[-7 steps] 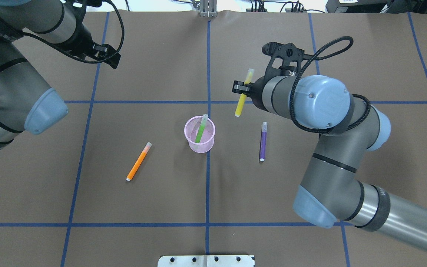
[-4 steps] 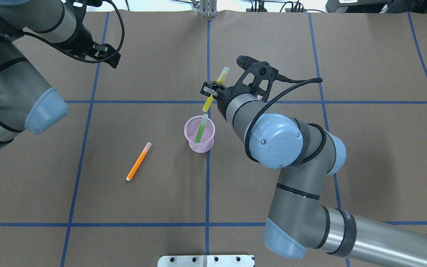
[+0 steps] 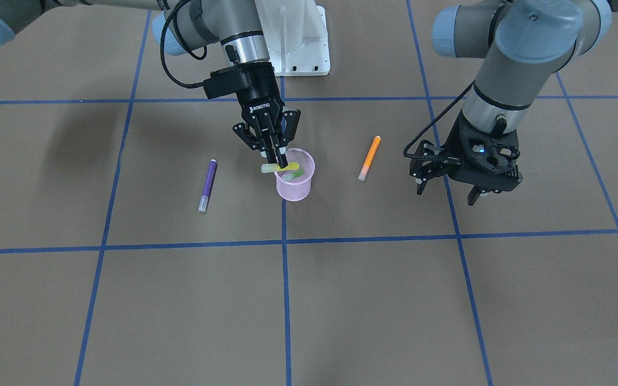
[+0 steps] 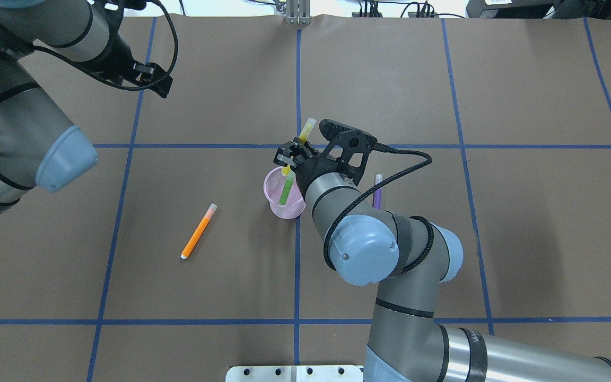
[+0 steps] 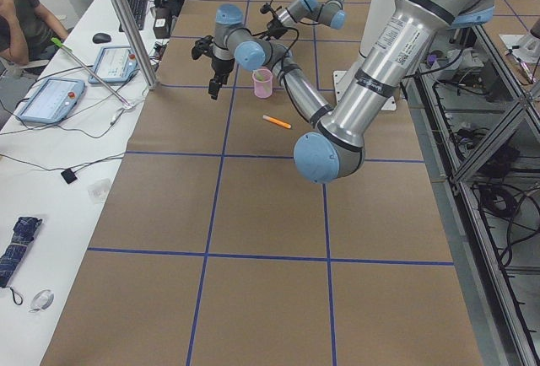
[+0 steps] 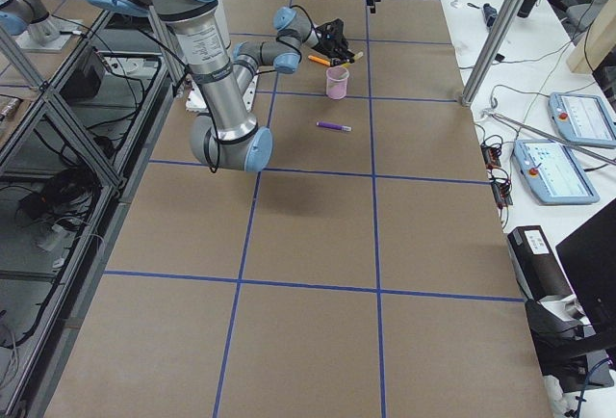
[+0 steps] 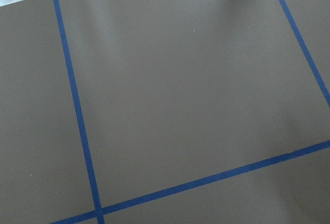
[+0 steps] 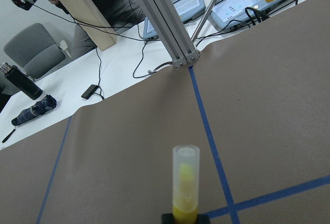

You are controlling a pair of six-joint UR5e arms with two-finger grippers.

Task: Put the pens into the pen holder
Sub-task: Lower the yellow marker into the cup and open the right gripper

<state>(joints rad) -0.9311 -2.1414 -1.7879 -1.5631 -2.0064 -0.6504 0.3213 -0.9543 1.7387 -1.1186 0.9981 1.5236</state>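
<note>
My right gripper point(image 4: 290, 159) is clamped on the yellow pen point(image 4: 307, 129), and this is the relation I care about. In the overhead view the pen slants, cap toward the upper right and lower tip at the upper edge of the cup point(image 4: 278, 206), which sits just below and left of the fingers. The front view shows the same pen point(image 3: 273, 168) lying fairly flat across the cup's point(image 3: 295, 187) upper-left rim. I can't tell whether its tip is inside the mouth or only over the rim.

The green pen point(image 4: 286, 190) leans inside the cup along much the same line, so the opening is partly taken. I judge the pen wants tipping more upright before I let go.

The left gripper point(image 3: 447, 194) hangs with fingers apart at the right of the front view. It is holding nothing, and it is nearer to the orange pen point(image 3: 369, 157). The purple pen point(image 3: 207, 184) lies left of the cup, on my right arm's side.
</note>
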